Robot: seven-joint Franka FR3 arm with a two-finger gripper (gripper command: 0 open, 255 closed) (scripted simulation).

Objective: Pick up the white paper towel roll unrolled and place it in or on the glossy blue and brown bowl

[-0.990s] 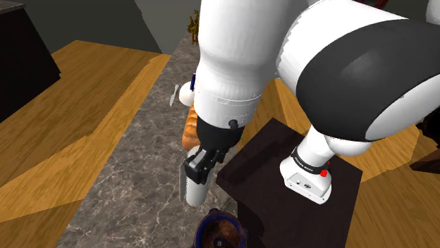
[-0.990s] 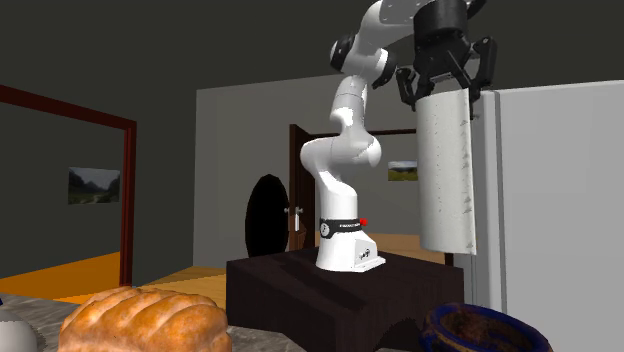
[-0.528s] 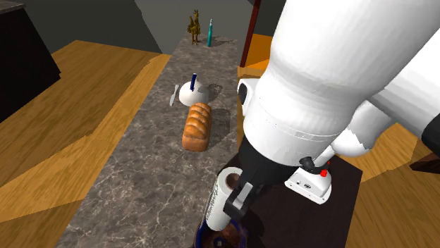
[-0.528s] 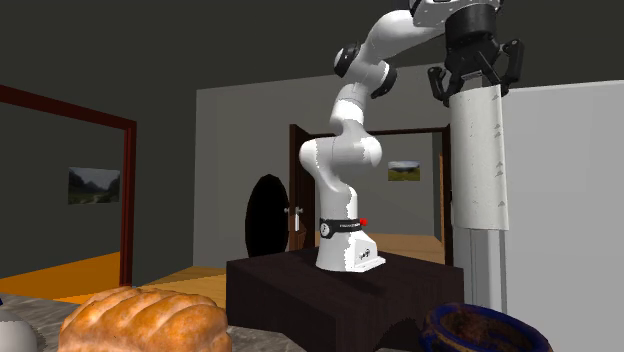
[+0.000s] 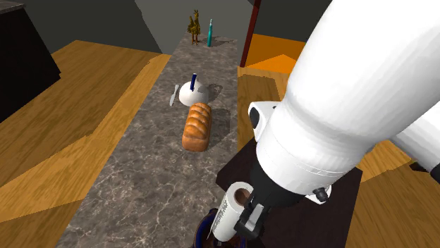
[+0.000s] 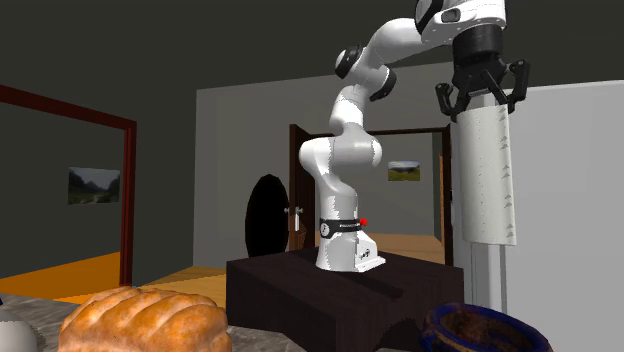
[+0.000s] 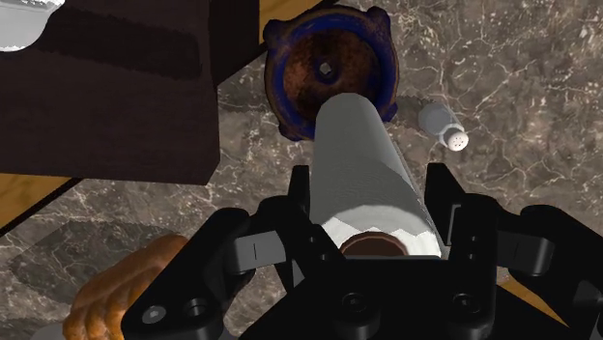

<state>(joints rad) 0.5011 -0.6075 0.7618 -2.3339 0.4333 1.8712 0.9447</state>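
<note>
Roll (image 7: 358,145) hangs clasped in gripper (image 7: 370,208) above bowl (image 7: 300,70).

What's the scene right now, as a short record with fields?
held: white paper towel roll, clasped at its upper end by the jaws
target: blue and brown bowl
relation: roll hangs above the bowl, not touching it
surface: marbled counter
also there: bread loaf, small white shaker

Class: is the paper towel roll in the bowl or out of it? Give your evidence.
Out. The paper towel roll hangs upright in the gripper, its lower end clear above the bowl.
</note>
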